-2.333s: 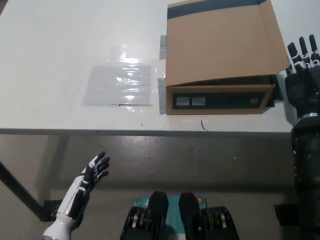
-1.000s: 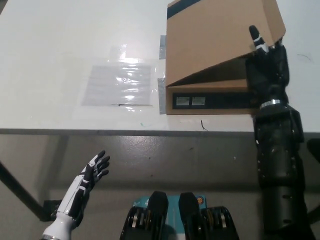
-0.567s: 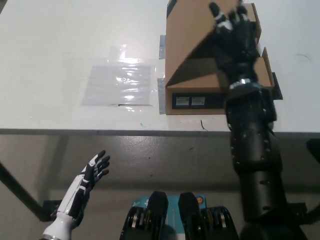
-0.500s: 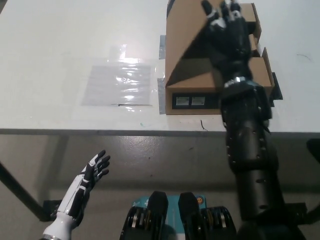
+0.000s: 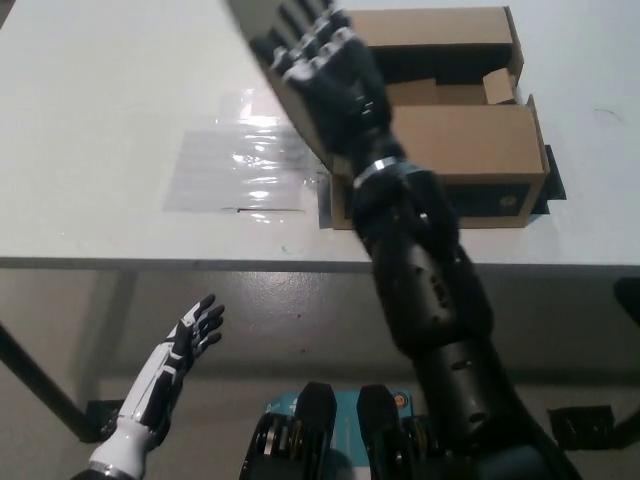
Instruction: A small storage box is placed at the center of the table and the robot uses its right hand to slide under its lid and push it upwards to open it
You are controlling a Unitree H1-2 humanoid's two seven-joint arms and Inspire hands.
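The cardboard storage box (image 5: pixel 470 150) stands on the white table (image 5: pixel 100 100) at the back right, with its top open. Inside it I see brown cardboard inserts and a dark gap. The lid is raised toward the left; only a thin slanting edge (image 5: pixel 262 48) shows beside my black right hand (image 5: pixel 322 62). That hand is high over the box's left end, fingers apart and pointing up-left, holding nothing. Its arm crosses the box's front left corner. My white left hand (image 5: pixel 180 355) rests open below the table's front edge at the lower left.
A clear plastic sheet (image 5: pixel 240 165) lies flat on the table left of the box. Grey tape strips (image 5: pixel 323 205) stick to the table at the box's left side. The table's front edge (image 5: pixel 150 262) runs across the middle of the picture.
My right hand has swept from the box's right end up and to the left, pushing the lid from slightly lifted to fully raised. The box's inside now shows. The left hand has stayed put.
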